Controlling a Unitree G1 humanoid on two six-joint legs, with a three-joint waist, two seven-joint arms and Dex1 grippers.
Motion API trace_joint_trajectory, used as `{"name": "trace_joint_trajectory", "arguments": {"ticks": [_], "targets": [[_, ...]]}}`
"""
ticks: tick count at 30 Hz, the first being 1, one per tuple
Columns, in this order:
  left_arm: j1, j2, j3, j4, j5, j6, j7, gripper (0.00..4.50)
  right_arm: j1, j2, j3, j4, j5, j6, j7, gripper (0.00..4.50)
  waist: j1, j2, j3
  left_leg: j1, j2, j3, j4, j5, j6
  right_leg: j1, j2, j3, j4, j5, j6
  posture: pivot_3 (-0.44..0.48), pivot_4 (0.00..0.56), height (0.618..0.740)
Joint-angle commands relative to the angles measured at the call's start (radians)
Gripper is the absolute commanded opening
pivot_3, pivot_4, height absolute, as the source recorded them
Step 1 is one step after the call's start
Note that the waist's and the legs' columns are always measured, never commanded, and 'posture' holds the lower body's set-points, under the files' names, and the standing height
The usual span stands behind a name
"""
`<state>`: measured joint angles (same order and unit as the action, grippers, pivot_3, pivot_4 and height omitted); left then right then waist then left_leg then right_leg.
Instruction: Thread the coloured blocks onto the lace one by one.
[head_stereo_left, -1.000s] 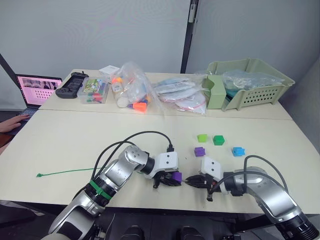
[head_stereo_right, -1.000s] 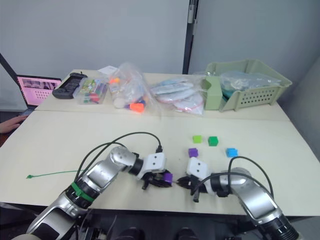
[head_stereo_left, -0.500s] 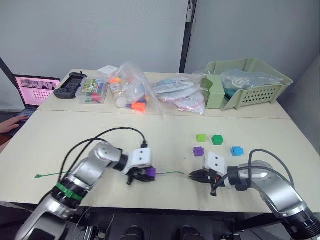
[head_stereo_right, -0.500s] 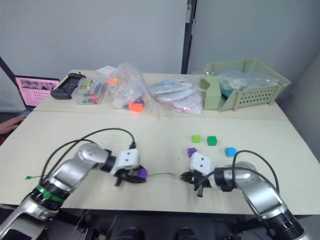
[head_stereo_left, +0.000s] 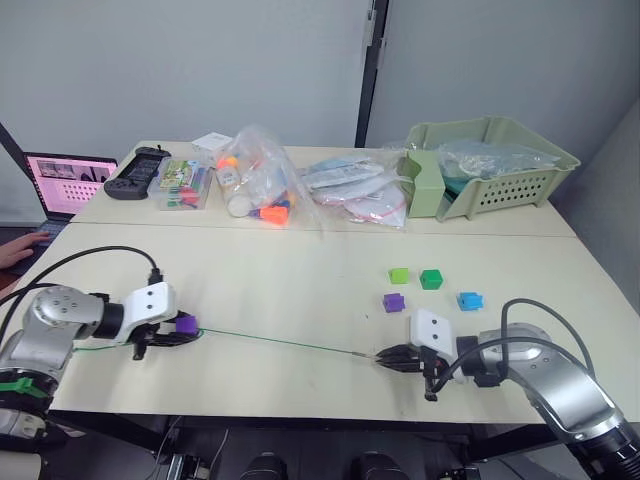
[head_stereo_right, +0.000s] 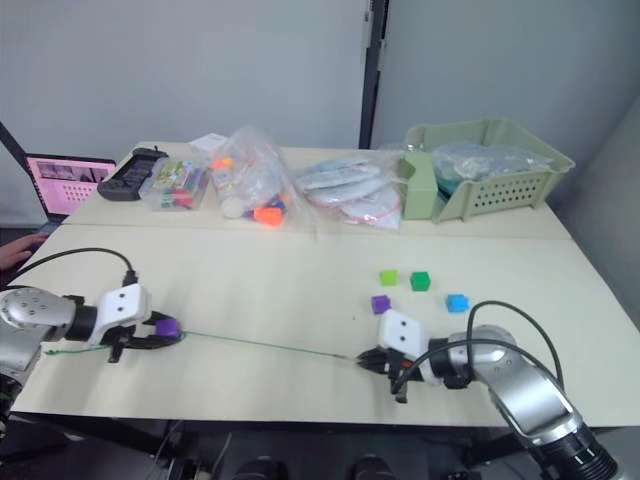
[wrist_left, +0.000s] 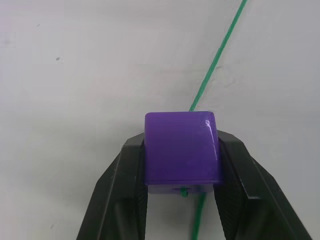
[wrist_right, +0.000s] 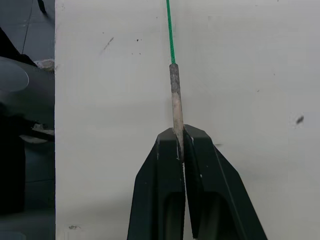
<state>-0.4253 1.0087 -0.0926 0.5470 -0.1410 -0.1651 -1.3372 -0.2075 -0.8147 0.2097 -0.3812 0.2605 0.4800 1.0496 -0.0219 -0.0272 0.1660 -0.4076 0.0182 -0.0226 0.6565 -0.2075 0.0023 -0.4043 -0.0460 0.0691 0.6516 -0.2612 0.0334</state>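
1. Left eye view: the left pincer (head_stereo_left: 178, 334) pinches a purple block (head_stereo_left: 186, 324) at the left side of the bench (head_stereo_left: 300, 270). The lace (head_stereo_left: 280, 343) runs through that block and stretches across to the right pincer (head_stereo_left: 385, 357). Four loose blocks lie beyond the right pincer: lime green block (head_stereo_left: 400, 275), dark green block (head_stereo_left: 432, 279), second purple block (head_stereo_left: 395, 302), blue block (head_stereo_left: 469, 301).

2. Right eye view: at the far edge, a green basket (head_stereo_right: 520, 195) holds a clear bag (head_stereo_right: 480, 159); its contents cannot be made out. A plastic bag (head_stereo_right: 250, 185) holds orange and mixed toy pieces.

3. Left wrist view: the fingers (wrist_left: 125, 185) press the block's two side faces; the lace enters one face and leaves the opposite one. Judgement: keep the block's hole in line with the lace so it slides without snagging.

4. Right wrist view: the pincer is pressed together on the stiff tip (wrist_right: 174, 100) of the lace. Judgement: hold the tip firmly and keep the lace taut while the block slides towards the far end.
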Motion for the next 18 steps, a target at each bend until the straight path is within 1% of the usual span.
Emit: {"name": "trace_joint_trajectory", "arguments": {"ticks": [1, 3, 8, 11, 14, 15, 18], "targets": [[0.007, 0.026, 0.034, 0.02, -0.014, 0.064, -0.037, 2.25, 0.0, -0.018, -0.03, 0.002, 0.005, -0.007, 0.008, 0.0, 0.001, 0.0, 0.0, 0.0, 0.0, 0.0, 0.0, 0.0, 0.0, 0.0, 0.0, 0.0, 0.0, 0.0, 0.0, 0.0, 0.15, 0.74], [0.013, 0.03, 0.041, -0.012, -0.043, 0.105, -0.074, 2.86, -0.004, -0.014, -0.028, 0.002, 0.007, -0.005, 0.008, 0.0, -0.001, 0.0, 0.0, 0.0, 0.0, 0.0, 0.0, 0.0, 0.0, 0.0, 0.0, 0.0, 0.0, 0.0, 0.0, 0.0, 0.15, 0.74], [0.0, 0.038, 0.058, -0.072, -0.047, 0.142, -0.102, 4.47, -0.019, -0.008, -0.029, -0.009, 0.02, 0.015, 0.009, 0.0, 0.004, 0.0, 0.0, -0.002, 0.0, 0.0, 0.0, 0.0, 0.0, -0.001, 0.0, 0.0, 0.001, 0.0, 0.0, 0.0, 0.15, 0.74], [-0.056, 0.032, 0.055, -0.19, -0.087, 0.253, -0.142, 4.47, -0.029, 0.0, -0.026, -0.026, 0.027, 0.035, 0.005, 0.0, 0.012, -0.001, 0.001, -0.003, 0.0, 0.0, 0.002, 0.0, 0.0, -0.001, 0.0, 0.0, 0.001, 0.0, 0.0, 0.0, 0.15, 0.74], [-0.082, 0.0, 0.033, -0.357, -0.13, 0.38, -0.146, 4.47, -0.04, 0.013, -0.019, -0.044, 0.028, 0.058, -0.001, 0.0, 0.016, -0.002, 0.001, -0.006, -0.001, -0.001, 0.004, 0.0, 0.0, -0.002, 0.0, -0.002, 0.001, 0.0, 0.0, 0.0, 0.15, 0.74], [-0.088, -0.017, 0.022, -0.419, -0.147, 0.425, -0.137, 4.47, -0.045, 0.019, -0.016, -0.049, 0.029, 0.067, -0.004, 0.0, 0.016, -0.002, 0.001, -0.006, -0.001, -0.001, 0.004, 0.0, 0.0, -0.002, -0.001, -0.001, 0.001, 0.0, 0.001, 0.0, 0.15, 0.74], [-0.121, -0.123, -0.022, -0.602, -0.211, 0.556, -0.078, 4.47, -0.069, 0.041, 0.001, -0.063, 0.026, 0.097, -0.017, 0.0, 0.014, -0.002, 0.001, -0.006, -0.001, -0.001, 0.004, 0.0, 0.0, -0.002, -0.001, -0.001, 0.002, 0.0, 0.001, 0.0, 0.15, 0.74]]}}
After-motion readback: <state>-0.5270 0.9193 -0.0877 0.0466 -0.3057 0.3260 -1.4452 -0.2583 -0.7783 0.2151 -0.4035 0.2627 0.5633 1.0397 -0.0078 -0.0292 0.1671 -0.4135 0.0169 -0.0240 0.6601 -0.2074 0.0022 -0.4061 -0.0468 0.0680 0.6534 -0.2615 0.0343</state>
